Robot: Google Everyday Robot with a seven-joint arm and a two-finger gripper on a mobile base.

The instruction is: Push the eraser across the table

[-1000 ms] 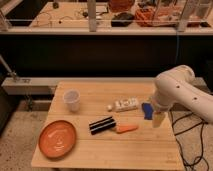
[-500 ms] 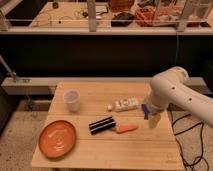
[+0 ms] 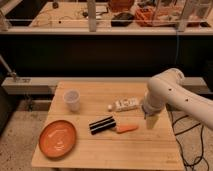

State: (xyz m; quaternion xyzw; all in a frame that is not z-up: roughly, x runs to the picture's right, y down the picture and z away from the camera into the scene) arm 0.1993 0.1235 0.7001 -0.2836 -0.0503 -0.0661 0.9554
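Note:
The eraser (image 3: 101, 125), a small black block with light stripes, lies near the middle of the light wooden table (image 3: 100, 156). An orange carrot (image 3: 126, 128) lies just right of it, almost touching its end. My gripper (image 3: 150, 121) hangs from the white arm (image 3: 167, 95) and points down at the table, right of the carrot's tip. It is open and holds nothing. A short gap separates it from the carrot, and the eraser is further left.
A white tube (image 3: 125, 105) lies behind the carrot, close to the arm. A white cup (image 3: 72, 100) stands at the back left and an orange plate (image 3: 57, 138) at the front left. The table's right edge is just beyond the gripper.
The arm has moved slightly left and down, bringing the gripper a little closer to the carrot. The objects on the table have not moved.

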